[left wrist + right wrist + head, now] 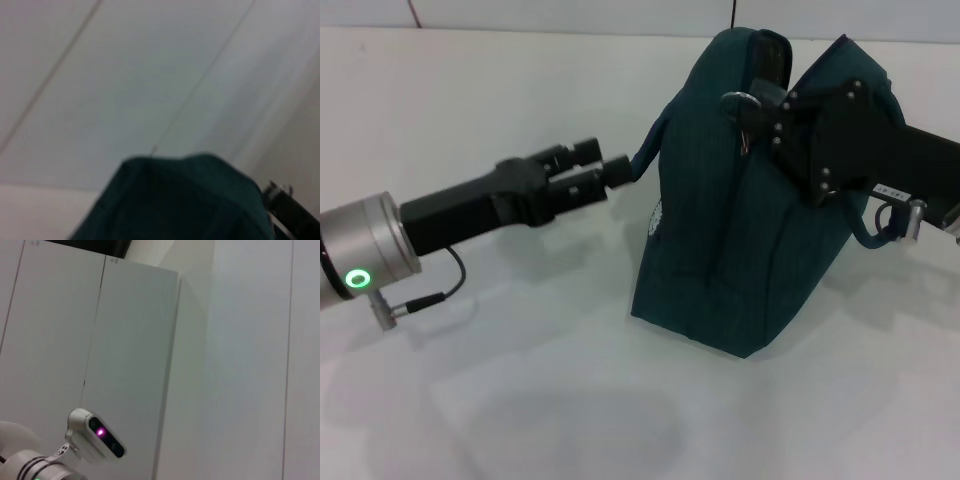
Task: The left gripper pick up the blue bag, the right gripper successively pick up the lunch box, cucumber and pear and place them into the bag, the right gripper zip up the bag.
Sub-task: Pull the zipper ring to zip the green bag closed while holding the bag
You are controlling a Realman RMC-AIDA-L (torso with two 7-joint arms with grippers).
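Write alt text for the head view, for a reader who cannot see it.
A dark teal blue bag stands upright on a white table. The left claw is open beside a handle loop at its left side. The right claw reaches across the bag's top by the metal zipper ring. No lunch box, cucumber or pear is visible.

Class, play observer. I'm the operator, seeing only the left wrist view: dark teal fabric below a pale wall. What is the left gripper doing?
Observer: The left gripper is open beside a loop handle at the side of the dark teal fabric tote bag.
Operator: And the right gripper?
Observer: The right gripper is at the bag's top, by the metal ring zipper pull.
Operator: Is the bag hanging?
Observer: No, its base appears to rest on the white table.
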